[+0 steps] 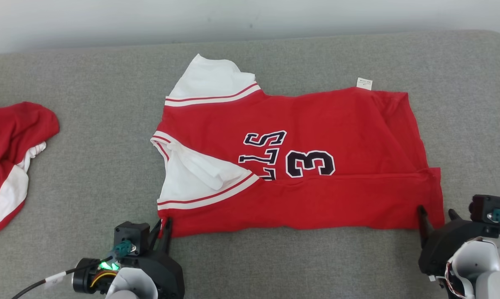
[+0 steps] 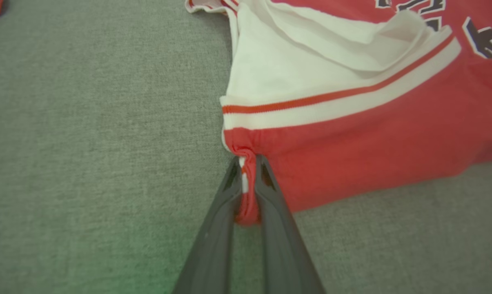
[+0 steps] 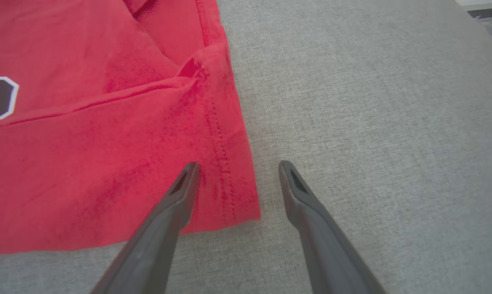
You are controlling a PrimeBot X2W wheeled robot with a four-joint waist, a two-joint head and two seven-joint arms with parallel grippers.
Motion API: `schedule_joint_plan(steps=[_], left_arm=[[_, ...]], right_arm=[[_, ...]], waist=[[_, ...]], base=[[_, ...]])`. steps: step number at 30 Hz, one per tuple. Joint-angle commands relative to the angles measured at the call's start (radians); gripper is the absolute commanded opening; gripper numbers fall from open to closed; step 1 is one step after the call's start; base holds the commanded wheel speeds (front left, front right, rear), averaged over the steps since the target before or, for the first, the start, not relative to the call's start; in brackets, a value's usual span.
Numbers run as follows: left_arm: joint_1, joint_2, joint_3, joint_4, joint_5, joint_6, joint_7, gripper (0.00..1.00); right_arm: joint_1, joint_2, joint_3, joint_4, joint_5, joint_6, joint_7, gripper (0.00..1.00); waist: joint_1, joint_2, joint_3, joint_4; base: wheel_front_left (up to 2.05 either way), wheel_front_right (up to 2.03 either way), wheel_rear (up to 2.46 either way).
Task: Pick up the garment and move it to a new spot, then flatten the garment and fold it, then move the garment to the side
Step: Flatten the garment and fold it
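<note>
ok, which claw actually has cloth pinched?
The left claw, shut on the near corner of the red jersey, below the white sleeve. The right claw stands open astride the hem corner, gripping nothing.

Left gripper (image 2: 248,160) at lower left, fingers (image 2: 228,192) pinched together; right gripper (image 3: 238,164) at lower right, fingers (image 3: 180,192) spread apart

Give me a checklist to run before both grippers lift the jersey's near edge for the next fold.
1. Left gripper clamped on the near left corner of the jersey: ok.
2. Right gripper closed on the near right corner: not ok, jaws open astride the hem.
3. Jersey flat on the grey surface: not ok, white sleeve rumpled.
4. Other red garment apart from the jersey: ok.
5. How many fabric layers the left grip holds: cannot tell.
</note>
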Motion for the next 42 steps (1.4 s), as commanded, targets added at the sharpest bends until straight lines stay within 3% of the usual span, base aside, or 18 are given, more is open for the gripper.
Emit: schedule_joint_plan(steps=[1, 7, 8, 10, 11, 21, 30, 35, 38, 39, 40, 41, 42], left_arm=[[-0.003, 0.003, -0.004, 0.020, -0.001, 0.000, 0.007, 0.00], [-0.014, 0.008, -0.017, 0.028, 0.011, -0.005, -0.001, 0.00], [-0.016, 0.009, -0.019, 0.029, 0.013, -0.006, -0.002, 0.00], [-0.019, 0.010, -0.022, 0.032, 0.013, -0.009, 0.000, 0.00], [-0.017, 0.011, -0.025, 0.033, 0.012, -0.012, 0.002, 0.00], [0.056, 0.045, -0.033, -0.026, -0.023, -0.031, 0.040, 0.00], [0.202, 0.144, -0.009, -0.250, -0.048, 0.035, 0.104, 0.00], [0.283, 0.177, -0.011, -0.371, -0.051, 0.085, 0.146, 0.00], [0.314, 0.183, -0.021, -0.400, -0.059, 0.091, 0.164, 0.00], [0.318, 0.183, -0.025, -0.405, -0.056, 0.093, 0.169, 0.00], [0.321, 0.181, -0.032, -0.410, -0.054, 0.090, 0.172, 0.42], [0.325, 0.178, -0.035, -0.411, -0.057, 0.092, 0.176, 0.99], [0.326, 0.177, -0.037, -0.411, -0.055, 0.097, 0.179, 1.00]], right_arm=[[-0.021, 0.000, 0.009, 0.028, 0.007, -0.002, 0.007, 1.00], [-0.052, -0.003, 0.012, 0.095, 0.009, -0.002, 0.022, 1.00], [-0.056, -0.003, 0.012, 0.100, 0.010, -0.002, 0.022, 0.74], [-0.064, -0.004, 0.017, 0.107, 0.014, -0.002, 0.019, 0.07], [-0.067, -0.005, 0.020, 0.109, 0.017, -0.002, 0.016, 0.00], [0.012, -0.016, 0.002, 0.021, 0.065, -0.002, 0.033, 0.00], [0.135, -0.012, -0.023, -0.103, 0.109, -0.002, 0.092, 0.00], [0.175, -0.006, -0.051, -0.117, 0.100, -0.003, 0.111, 0.00], [0.182, -0.003, -0.054, -0.110, 0.095, -0.003, 0.109, 0.00], [0.184, -0.002, -0.051, -0.105, 0.096, -0.003, 0.111, 0.09], [0.186, -0.001, -0.049, -0.100, 0.100, -0.003, 0.115, 1.00], [0.188, 0.000, -0.050, -0.096, 0.104, -0.003, 0.120, 1.00], [0.190, 0.001, -0.048, -0.094, 0.106, -0.002, 0.124, 1.00]], waist=[[0.0001, 0.0000, 0.005, 0.001], [0.0001, 0.0000, 0.014, 0.008], [0.0001, 0.0000, 0.015, 0.009], [0.0001, 0.0000, 0.016, 0.009], [0.0001, 0.0000, 0.016, 0.009], [0.0001, 0.0000, -0.020, 0.013], [0.0001, 0.0000, -0.056, 0.001], [0.0001, 0.0000, -0.067, 0.002], [0.0001, 0.0000, -0.070, 0.004], [0.0001, 0.0000, -0.071, 0.005], [0.0001, 0.0000, -0.073, 0.006], [0.0001, 0.0000, -0.075, 0.006], [0.0001, 0.0000, -0.076, 0.007]], base=[[0.00, 0.00, 0.00], [0.00, 0.00, 0.00], [0.00, 0.00, 0.00], [0.00, 0.00, 0.00], [0.00, 0.00, 0.00], [0.00, 0.00, 0.00], [0.00, 0.00, 0.00], [0.00, 0.00, 0.00], [0.00, 0.00, 0.00], [0.00, 0.00, 0.00], [0.00, 0.00, 0.00], [0.00, 0.00, 0.00], [0.00, 0.00, 0.00]])
